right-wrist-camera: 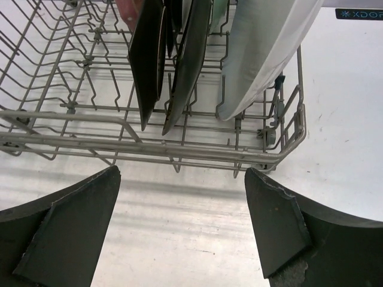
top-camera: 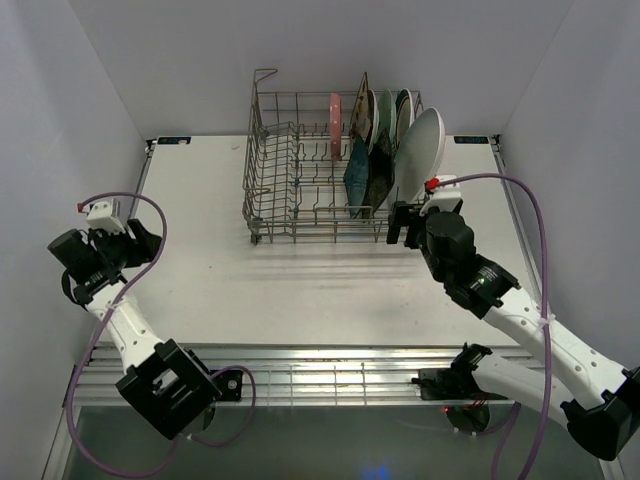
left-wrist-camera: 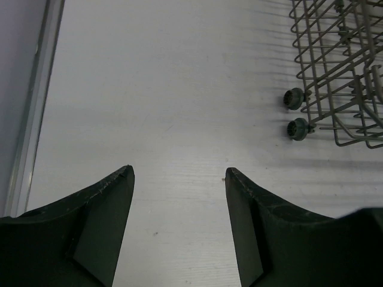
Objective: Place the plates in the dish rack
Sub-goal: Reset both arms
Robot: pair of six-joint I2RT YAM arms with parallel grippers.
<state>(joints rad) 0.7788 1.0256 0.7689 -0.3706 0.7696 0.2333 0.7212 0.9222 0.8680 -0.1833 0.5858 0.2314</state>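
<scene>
right, here's the dish rack [top-camera: 300,232], sitting at the far middle of the white table [top-camera: 300,290], and its right end is packed with plates standing on edge between the tines. the large white oval plate [top-camera: 420,150] is at the far right, leaning over the rack's right wall. just left of it, at the front, stand the dark teal plate [top-camera: 357,175] and a dark floral square plate [top-camera: 378,178]. behind them i can pick out the pink plate [top-camera: 335,125] and several more round ones, too crowded to tell apart. the left half of the rack holds only bare tines.

the right gripper [top-camera: 405,225] hovers just in front of the rack's front right corner, pointing into it. from its wrist view the fingers [right-wrist-camera: 72,227] are spread wide with nothing between them, only table and the rack's front rail. right ahead are the 2 dark plates [right-wrist-camera: 146,54] edge-on, and the white oval plate [right-wrist-camera: 269,48] slanting off to the right.

the left gripper [top-camera: 140,238] is over at the left side of the table, well apart from the rack. its fingers [left-wrist-camera: 90,227] stand well apart too, gripping nothing, bare table beneath. up in the corner of that wrist view you can see the rack's near end and its 2 small wheels [left-wrist-camera: 293,98] resting on the table.
</scene>
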